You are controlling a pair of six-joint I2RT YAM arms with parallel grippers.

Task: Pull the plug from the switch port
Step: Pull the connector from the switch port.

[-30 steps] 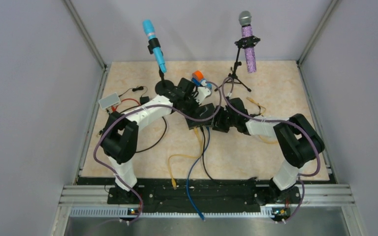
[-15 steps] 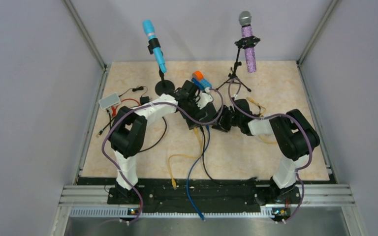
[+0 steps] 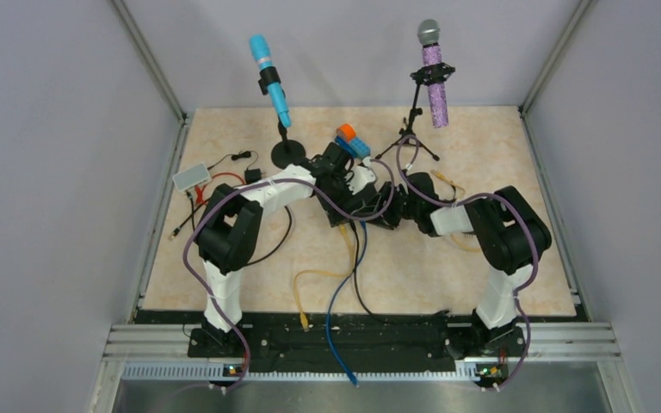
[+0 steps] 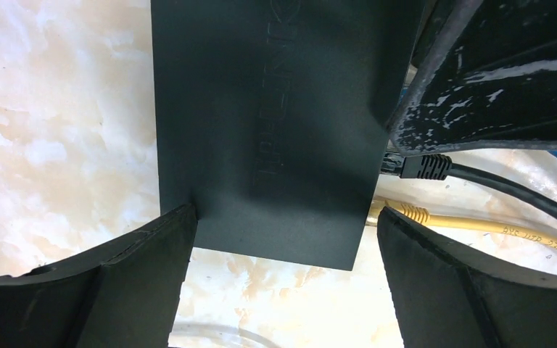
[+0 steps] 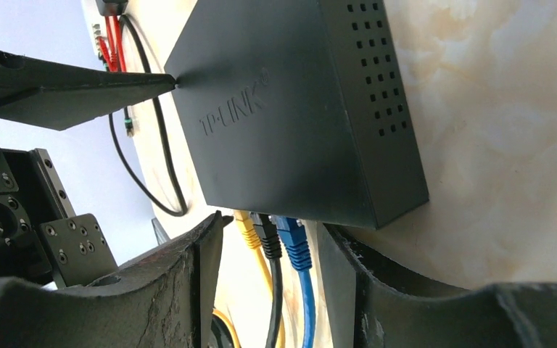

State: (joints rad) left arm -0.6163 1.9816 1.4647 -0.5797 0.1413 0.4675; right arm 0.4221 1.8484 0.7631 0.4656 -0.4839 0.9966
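The switch is a flat black TP-LINK box [image 5: 283, 109] lying on the marbled table. Three plugs sit side by side in its near edge: yellow [image 5: 246, 228], black [image 5: 265, 235] and blue [image 5: 294, 245]. My right gripper [image 5: 272, 283] is open, its fingers on either side of all three plugs with small gaps showing. My left gripper [image 4: 283, 290] is wide open and straddles one end of the box [image 4: 261, 130]; its left finger [image 4: 138, 275] touches a box corner. The black plug [image 4: 424, 167] and yellow plug [image 4: 399, 212] show at the box's right edge.
From above, both arms meet over the switch [image 3: 353, 209]. Yellow, black and blue cables [image 3: 337, 292] trail to the near edge. A blue microphone [image 3: 271, 82] and a purple one [image 3: 433, 77] stand at the back. A small white box [image 3: 191, 177] with red and black wires lies left.
The left arm has closed in on the switch. The left gripper moved down over the box, and the right gripper barely moved at the plug edge.
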